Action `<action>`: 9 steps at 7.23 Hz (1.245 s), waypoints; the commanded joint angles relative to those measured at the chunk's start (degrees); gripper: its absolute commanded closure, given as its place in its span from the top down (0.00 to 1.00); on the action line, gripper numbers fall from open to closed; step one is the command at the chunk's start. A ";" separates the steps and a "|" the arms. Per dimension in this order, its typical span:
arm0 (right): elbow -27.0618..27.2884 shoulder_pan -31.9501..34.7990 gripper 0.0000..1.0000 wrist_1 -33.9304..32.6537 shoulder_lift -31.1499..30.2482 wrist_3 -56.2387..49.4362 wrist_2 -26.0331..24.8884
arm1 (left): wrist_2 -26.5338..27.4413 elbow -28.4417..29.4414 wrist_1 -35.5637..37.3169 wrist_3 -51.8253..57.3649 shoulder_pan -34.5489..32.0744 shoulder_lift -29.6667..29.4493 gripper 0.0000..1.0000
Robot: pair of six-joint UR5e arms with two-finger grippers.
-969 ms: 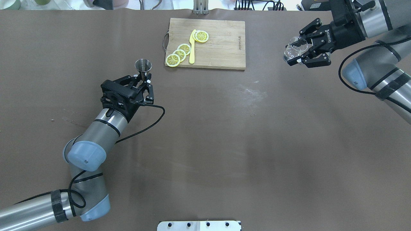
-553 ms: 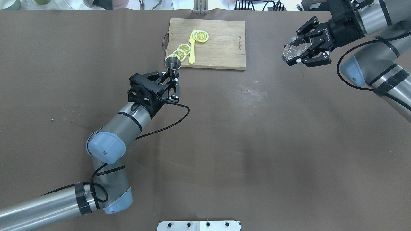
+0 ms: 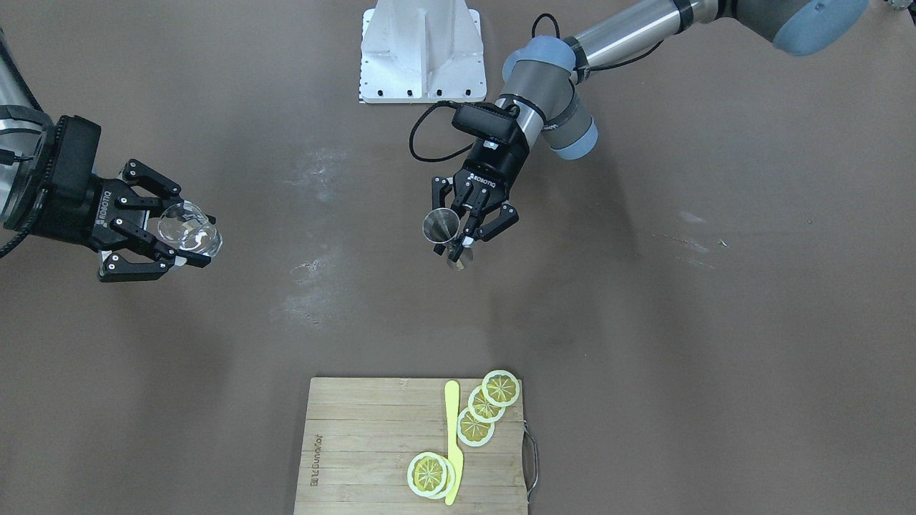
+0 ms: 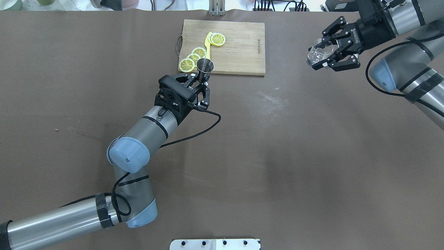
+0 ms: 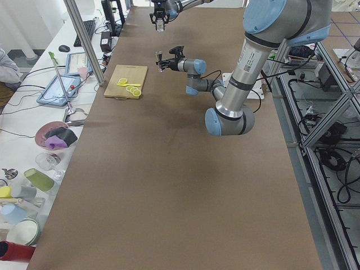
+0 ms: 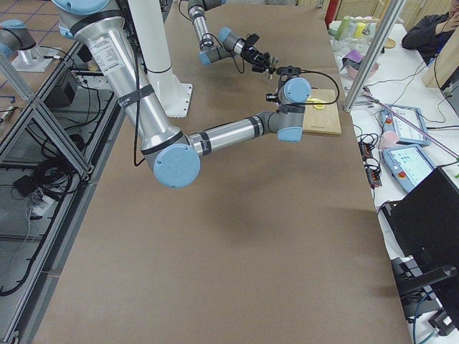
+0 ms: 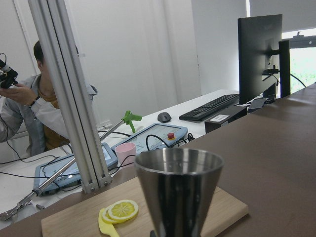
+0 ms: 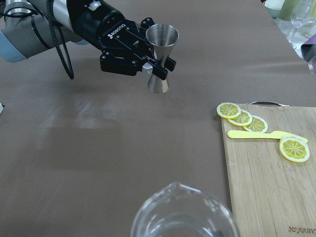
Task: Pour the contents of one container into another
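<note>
Left gripper [image 4: 202, 79] pinches an upright steel jigger [image 4: 205, 65] at its waist; far to its right, right gripper [image 4: 318, 55] clasps a clear spouted glass [image 4: 314, 55].

- "ROBOTIQ", white caps, was printed on the black body of the left gripper [image 8: 157, 66]; it read clearly in the right wrist & front views.
- Same "ROBOTIQ" mark stood on the right gripper [image 3: 195, 242], legible in front & overhead views.
- Cutting board [image 8: 261, 182] carried a small burnt-in brand near one edge, approx. "Joyoung"; the end was cut off in the wrist view.
</note>
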 commanded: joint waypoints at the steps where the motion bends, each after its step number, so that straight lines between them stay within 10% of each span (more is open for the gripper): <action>1: 0.72 0.79 0.00 -4.45 0.45 -1.52 -0.87 | -3.66 0.12 0.02 0.16 0.07 -1.35 0.00; 9: 8.02 0.98 0.00 -24.77 7.13 -4.78 -2.11 | -9.14 2.93 -0.60 6.50 0.07 -5.49 0.00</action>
